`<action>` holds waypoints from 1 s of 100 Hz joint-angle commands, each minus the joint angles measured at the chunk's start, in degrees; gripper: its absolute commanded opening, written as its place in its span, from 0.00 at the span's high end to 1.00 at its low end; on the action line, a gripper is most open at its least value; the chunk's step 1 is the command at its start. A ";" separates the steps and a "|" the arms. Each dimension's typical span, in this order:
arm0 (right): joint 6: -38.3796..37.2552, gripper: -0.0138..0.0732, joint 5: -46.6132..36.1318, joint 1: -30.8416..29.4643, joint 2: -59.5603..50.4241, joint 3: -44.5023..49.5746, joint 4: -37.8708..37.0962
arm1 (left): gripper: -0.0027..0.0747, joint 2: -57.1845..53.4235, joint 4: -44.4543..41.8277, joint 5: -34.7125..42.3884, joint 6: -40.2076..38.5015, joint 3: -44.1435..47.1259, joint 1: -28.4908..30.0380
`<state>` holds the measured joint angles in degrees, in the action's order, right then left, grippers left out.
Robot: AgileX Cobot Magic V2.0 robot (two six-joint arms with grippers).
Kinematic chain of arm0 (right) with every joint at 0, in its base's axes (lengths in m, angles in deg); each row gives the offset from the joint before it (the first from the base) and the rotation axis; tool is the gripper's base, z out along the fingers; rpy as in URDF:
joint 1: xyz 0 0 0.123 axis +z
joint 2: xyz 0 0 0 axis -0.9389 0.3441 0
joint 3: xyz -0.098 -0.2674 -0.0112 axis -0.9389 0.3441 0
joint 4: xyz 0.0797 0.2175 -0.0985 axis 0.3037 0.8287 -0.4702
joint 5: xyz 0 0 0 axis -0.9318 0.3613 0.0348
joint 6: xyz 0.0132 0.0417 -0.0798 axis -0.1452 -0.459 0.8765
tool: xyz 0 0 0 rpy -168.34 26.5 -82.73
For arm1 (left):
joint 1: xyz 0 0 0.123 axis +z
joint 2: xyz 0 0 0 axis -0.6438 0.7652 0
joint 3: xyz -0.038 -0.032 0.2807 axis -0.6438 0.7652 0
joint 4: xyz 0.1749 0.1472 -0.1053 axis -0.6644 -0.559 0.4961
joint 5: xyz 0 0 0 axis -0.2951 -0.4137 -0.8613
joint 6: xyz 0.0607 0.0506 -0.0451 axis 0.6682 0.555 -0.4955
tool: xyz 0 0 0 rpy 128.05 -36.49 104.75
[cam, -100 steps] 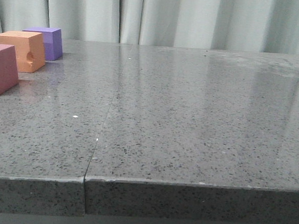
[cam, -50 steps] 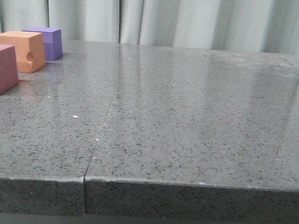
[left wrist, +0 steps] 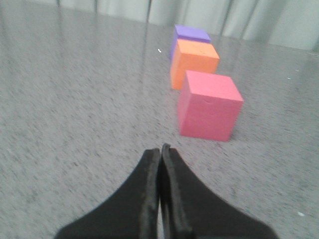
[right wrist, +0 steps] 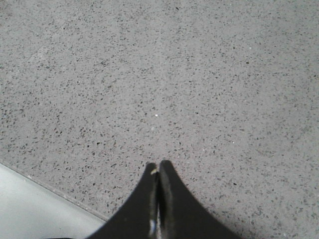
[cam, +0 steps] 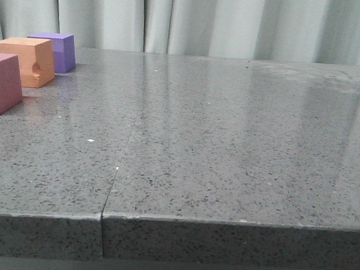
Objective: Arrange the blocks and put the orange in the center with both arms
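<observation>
Three foam cubes stand in a row at the table's far left. The purple cube (cam: 55,51) is farthest back, the orange cube (cam: 27,60) with a dent in its side is in the middle, and the pink-red cube (cam: 1,83) is nearest. They also show in the left wrist view: purple (left wrist: 191,34), orange (left wrist: 195,62), pink-red (left wrist: 209,105). My left gripper (left wrist: 160,148) is shut and empty, a short way before the pink-red cube. My right gripper (right wrist: 158,166) is shut and empty above bare table near its edge. Neither gripper shows in the front view.
The grey speckled table (cam: 229,144) has a seam (cam: 121,159) running front to back left of centre. Its front edge (cam: 223,223) is close to the camera. A pale curtain (cam: 206,19) hangs behind. The table's edge (right wrist: 45,185) shows beside the right gripper.
The pink-red cube has not moved in the front view. The orange and purple cubes have not moved.
</observation>
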<state>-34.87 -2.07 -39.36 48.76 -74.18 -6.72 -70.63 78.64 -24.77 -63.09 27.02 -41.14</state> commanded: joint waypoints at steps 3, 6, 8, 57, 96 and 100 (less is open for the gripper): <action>0.46 0.92 -3.60 -0.22 -0.18 -1.37 -0.80 | 0.99 -1.14 0.62 10.87 5.67 1.03 2.06; 0.46 0.92 -3.60 -0.22 -0.18 -1.37 -0.80 | 0.99 -1.88 0.62 12.27 6.26 1.89 2.39; 0.46 0.92 -3.60 -0.22 -0.18 -1.37 -0.80 | 0.99 -2.45 0.62 13.28 6.37 2.57 2.56; 0.46 0.92 -3.64 -0.22 -0.18 -1.37 -0.80 | 0.99 -3.49 0.62 25.04 7.74 12.71 2.80; 0.46 0.92 -3.58 -0.22 -0.18 -1.37 -0.80 | 0.99 -3.49 0.73 25.04 7.74 12.71 2.67; 0.46 0.92 -3.58 -0.22 -0.18 -1.37 -0.80 | 0.99 -3.49 0.73 25.04 7.74 12.71 2.67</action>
<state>-34.87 -2.07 -39.36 48.76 -74.18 -6.72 -72.46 78.86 -4.68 -55.21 37.51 -38.50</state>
